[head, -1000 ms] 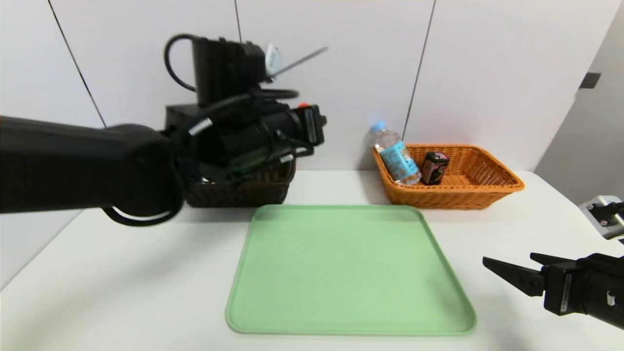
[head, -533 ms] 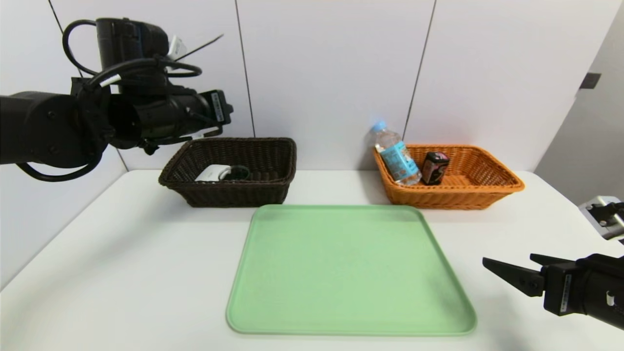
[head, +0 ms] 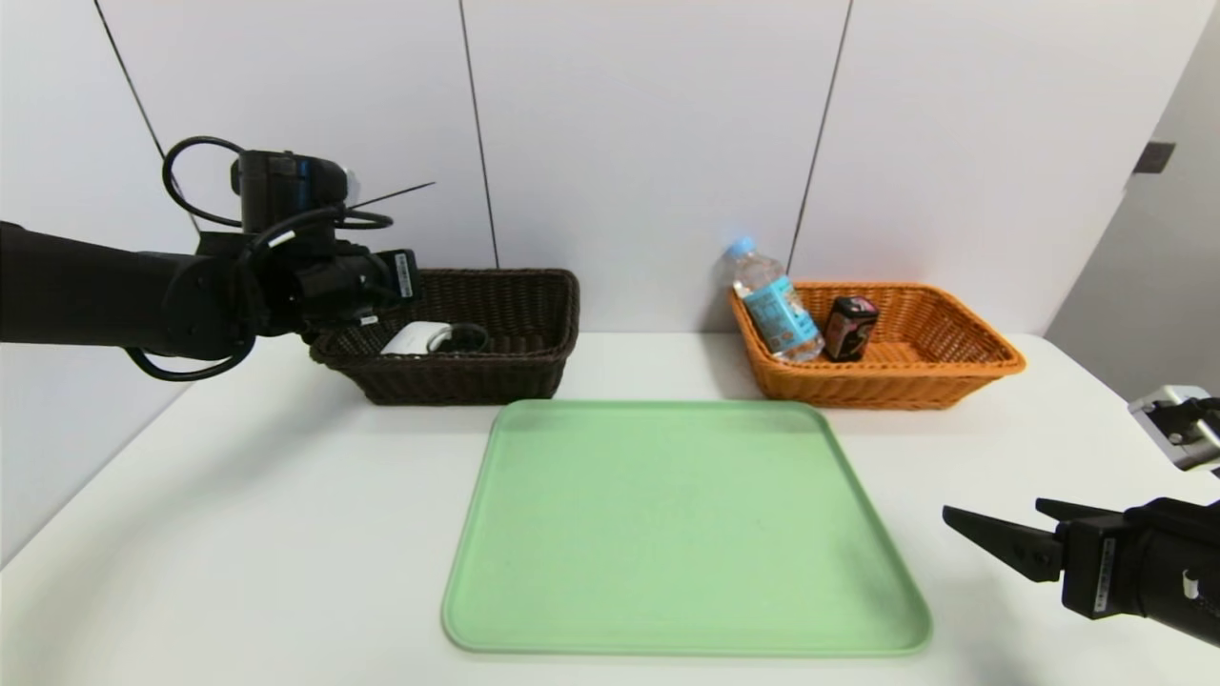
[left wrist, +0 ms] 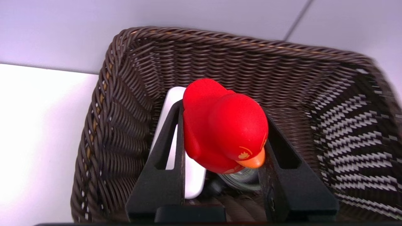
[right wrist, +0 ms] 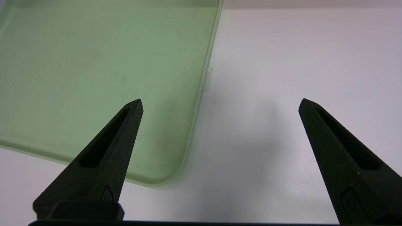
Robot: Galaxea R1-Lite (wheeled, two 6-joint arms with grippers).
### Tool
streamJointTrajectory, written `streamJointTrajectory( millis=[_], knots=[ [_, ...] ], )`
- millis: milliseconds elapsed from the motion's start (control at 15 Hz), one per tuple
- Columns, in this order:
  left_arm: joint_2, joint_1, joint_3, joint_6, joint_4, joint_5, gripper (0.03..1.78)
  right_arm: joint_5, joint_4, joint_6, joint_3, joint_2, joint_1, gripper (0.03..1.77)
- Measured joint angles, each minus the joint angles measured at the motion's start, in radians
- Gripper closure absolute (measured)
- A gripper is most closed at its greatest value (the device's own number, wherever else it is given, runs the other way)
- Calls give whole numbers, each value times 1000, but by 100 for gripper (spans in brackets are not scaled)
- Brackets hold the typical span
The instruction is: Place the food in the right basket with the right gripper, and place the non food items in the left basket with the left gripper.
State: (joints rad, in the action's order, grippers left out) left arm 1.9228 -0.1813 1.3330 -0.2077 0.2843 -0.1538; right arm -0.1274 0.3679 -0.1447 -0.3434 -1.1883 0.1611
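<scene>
Duck poised over the dark basket

The left gripper (left wrist: 220,175) has its jaws clamped on the red rubber duck (left wrist: 224,128) above the dark brown basket (left wrist: 125,94), ready for release; the right gripper (right wrist: 220,131) is parked, jaws wide and empty.

Place looked like robot test lab: bare white bench (head: 238,495), plain white panel wall (head: 648,143) with dark seams behind, black robot arm (head: 86,300) with cables, no home furniture.
</scene>
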Motion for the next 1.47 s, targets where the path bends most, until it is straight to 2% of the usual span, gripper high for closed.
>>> streamJointTrajectory(
  millis=[467,733,1067,1200,1333,1467],
  knots=[
    [109,19,40,3,13,5,116,0,2,-1,0,-7,0,9],
    [120,19,63,1,13,7,76,0,5,0,-1,-13,-1,9],
    [54,8,133,4,-6,5,45,8,-12,15,-44,-15,-1,9],
    [-36,-12,188,10,-95,7,37,11,-91,46,-145,-19,-14,9],
    [-147,-37,247,13,-302,7,31,12,-248,70,-330,-29,-27,9],
    [-273,-53,269,3,-545,-1,27,15,-476,113,-538,-51,-38,9]
  ],
)
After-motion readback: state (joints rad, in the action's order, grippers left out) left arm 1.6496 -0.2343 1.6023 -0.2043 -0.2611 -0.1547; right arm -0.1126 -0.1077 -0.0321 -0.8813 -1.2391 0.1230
